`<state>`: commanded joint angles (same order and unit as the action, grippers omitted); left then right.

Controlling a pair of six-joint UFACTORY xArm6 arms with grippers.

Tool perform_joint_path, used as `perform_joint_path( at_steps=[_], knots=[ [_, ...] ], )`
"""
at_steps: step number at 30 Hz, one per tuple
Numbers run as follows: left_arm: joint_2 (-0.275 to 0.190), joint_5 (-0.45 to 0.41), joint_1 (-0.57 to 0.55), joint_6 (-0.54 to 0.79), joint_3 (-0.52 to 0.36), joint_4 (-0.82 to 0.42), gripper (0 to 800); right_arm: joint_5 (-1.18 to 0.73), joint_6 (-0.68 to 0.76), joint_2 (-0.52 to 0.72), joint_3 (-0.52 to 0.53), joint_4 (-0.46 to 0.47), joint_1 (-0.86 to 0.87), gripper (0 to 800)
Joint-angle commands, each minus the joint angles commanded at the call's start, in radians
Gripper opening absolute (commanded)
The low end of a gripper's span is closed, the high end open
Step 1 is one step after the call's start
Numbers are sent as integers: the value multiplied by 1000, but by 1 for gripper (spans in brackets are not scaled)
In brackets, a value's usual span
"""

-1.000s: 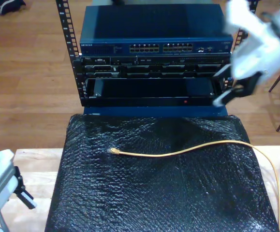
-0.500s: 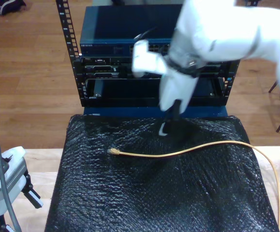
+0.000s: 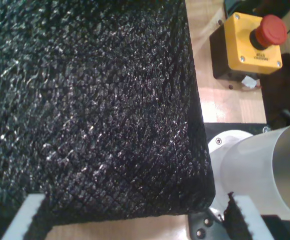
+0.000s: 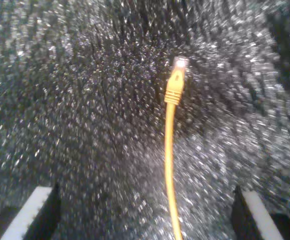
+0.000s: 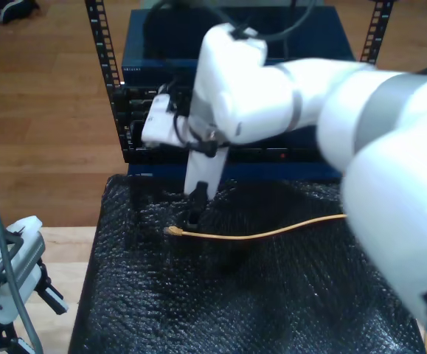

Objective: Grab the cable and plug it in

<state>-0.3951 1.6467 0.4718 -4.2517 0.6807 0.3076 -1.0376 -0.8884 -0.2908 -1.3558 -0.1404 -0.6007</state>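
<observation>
- One cable (image 5: 257, 234) lies on the black crinkled mat (image 5: 272, 310) that covers the counter (image 5: 58, 254); it is thin and yellow-orange.
- One clear plug (image 5: 172, 231) ends the cable, lying towards the mat's edge at the exterior view's left, nearer the rack side of the mat than the near side.
- The cable's long axis runs roughly parallel to the mat's rack-side edge, in a shallow curve; its plug end points to the exterior view's left, and the rest runs off to that view's right until the big white arm (image 5: 331, 125) hides it.
- In the second wrist view the cable (image 4: 170, 165) runs straight away from the camera between the two fingertips, its plug (image 4: 180, 63) at the far end, pointing away from the gripper.
- Two grippers are seen. My second gripper (image 5: 191, 210) hangs just above the plug end; its jaws stand wide apart and hold nothing. One of its fingertips (image 4: 32, 212) is well clear of the cable.
- My first gripper (image 5: 47, 295) sits off the mat, over the counter's near corner at the exterior view's left. Its jaws are spread too, with nothing between them but the mat's corner (image 3: 195, 200) beyond.
- One yellow box with a red stop button (image 3: 252, 42) rests on the bare wood beside the mat.
- One equipment rack (image 5: 125, 96) stands beyond the mat's far edge, with a blue unit (image 5: 154, 44) on top.
</observation>
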Motion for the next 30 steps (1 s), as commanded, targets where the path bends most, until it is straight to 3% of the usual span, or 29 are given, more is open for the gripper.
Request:
perform_joint_path(
  at_steps=[4, 15, 22, 30],
  knots=[
    [0, -51, 2, -12, -5, 0, 800, 23, 60, -44, -8, 31, -3, 791],
    [0, -55, 2, -41, -6, 0, 800, 61, 169, -133, -60, 107, -83, 752],
    [2, -55, 2, -40, -6, 0, 800, 61, 293, -149, -71, 261, -100, 670],
    [8, -54, 2, -38, -6, 0, 800, 61, 322, -160, -71, 275, -101, 576]
  ],
)
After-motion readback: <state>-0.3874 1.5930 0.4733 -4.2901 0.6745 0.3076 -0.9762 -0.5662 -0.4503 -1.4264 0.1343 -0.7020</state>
